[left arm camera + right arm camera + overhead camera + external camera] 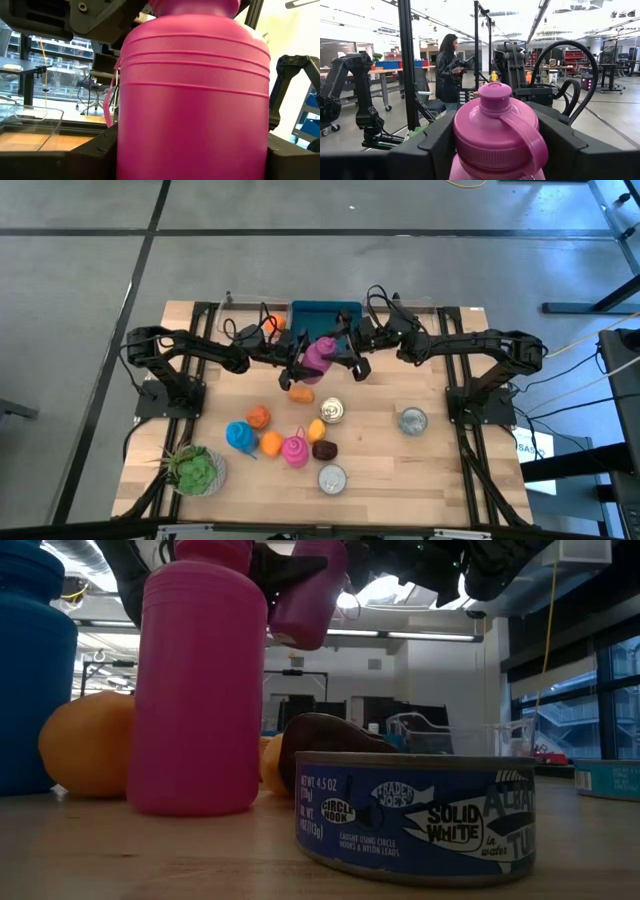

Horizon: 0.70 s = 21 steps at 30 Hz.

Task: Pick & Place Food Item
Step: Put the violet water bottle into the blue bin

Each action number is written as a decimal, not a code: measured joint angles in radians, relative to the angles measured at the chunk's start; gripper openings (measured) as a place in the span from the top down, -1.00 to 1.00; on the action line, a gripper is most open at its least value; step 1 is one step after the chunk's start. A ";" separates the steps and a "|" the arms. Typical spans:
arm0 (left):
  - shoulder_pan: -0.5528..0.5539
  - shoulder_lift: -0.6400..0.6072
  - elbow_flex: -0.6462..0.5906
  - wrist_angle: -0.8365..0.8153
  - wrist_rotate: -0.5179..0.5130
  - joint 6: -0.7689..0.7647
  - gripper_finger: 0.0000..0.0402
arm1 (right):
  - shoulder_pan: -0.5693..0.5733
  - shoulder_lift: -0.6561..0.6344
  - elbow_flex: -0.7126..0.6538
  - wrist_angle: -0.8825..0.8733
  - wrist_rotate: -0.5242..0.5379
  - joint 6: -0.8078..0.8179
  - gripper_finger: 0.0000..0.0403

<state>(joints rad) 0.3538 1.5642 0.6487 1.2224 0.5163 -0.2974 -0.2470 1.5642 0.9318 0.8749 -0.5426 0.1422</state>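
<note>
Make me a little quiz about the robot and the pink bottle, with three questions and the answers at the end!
1. True or false: the pink bottle held up between the two arms is lying flat on the table.
2. Which gripper has the bottle's body between its fingers? A) left gripper B) right gripper C) neither
3. Fill in: in the right wrist view, the right gripper's fingers sit on either side of the bottle's ____.

Key: 1. False, it is lifted above the table. 2. A. 3. cap.
</note>
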 joint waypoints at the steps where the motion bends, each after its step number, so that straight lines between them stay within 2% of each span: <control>1: 0.000 0.000 0.000 0.000 0.000 0.000 -0.24 | 0.000 0.000 0.000 0.000 0.000 0.000 -0.09; 11: 0.000 0.000 0.000 0.000 -0.015 0.000 -0.24 | 0.000 0.000 0.000 -0.001 0.000 -0.001 -0.07; 17: 0.015 0.000 0.000 0.000 -0.011 -0.057 -0.24 | -0.001 0.000 0.000 -0.003 0.002 0.004 -0.06; 21: 0.023 0.000 0.000 0.000 -0.003 -0.074 -0.30 | -0.003 0.000 0.000 -0.003 0.005 0.004 -0.06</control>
<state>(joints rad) 0.3768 1.5642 0.6487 1.2224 0.5133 -0.3714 -0.2498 1.5642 0.9321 0.8715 -0.5373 0.1463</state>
